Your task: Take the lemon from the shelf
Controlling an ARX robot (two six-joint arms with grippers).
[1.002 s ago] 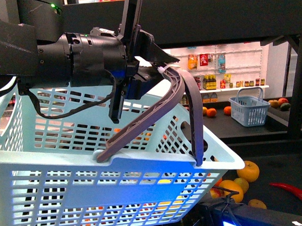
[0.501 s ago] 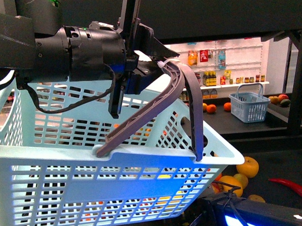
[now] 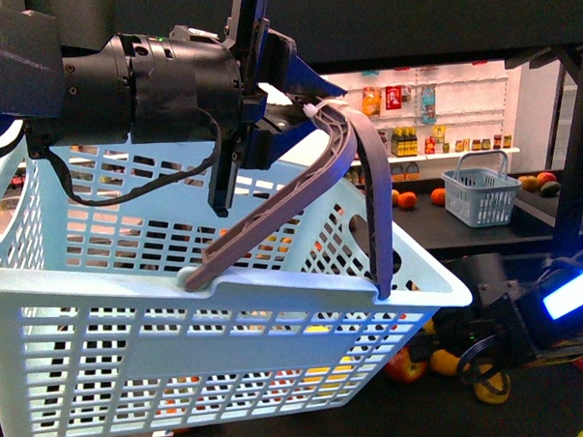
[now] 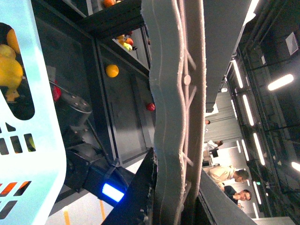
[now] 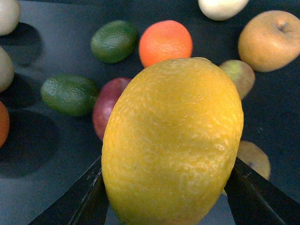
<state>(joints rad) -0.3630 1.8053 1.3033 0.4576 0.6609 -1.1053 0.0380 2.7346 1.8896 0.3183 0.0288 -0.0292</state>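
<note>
We hold the lemon (image 5: 173, 145) pinched between our right fingers (image 5: 79, 201), seemingly just above the shelf (image 5: 42, 187), while our left fingers (image 3: 300, 83) clamp the basket handle (image 3: 352, 167). Its rounded skin could slip from so narrow a grip and fall. We can read no label anywhere.

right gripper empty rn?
No, the right gripper is shut on the lemon, which fills most of the right wrist view.

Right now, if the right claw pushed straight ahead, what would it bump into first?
Probably the red apple lying behind the lemon it grips, on the dark shelf; depth is unclear.
</note>
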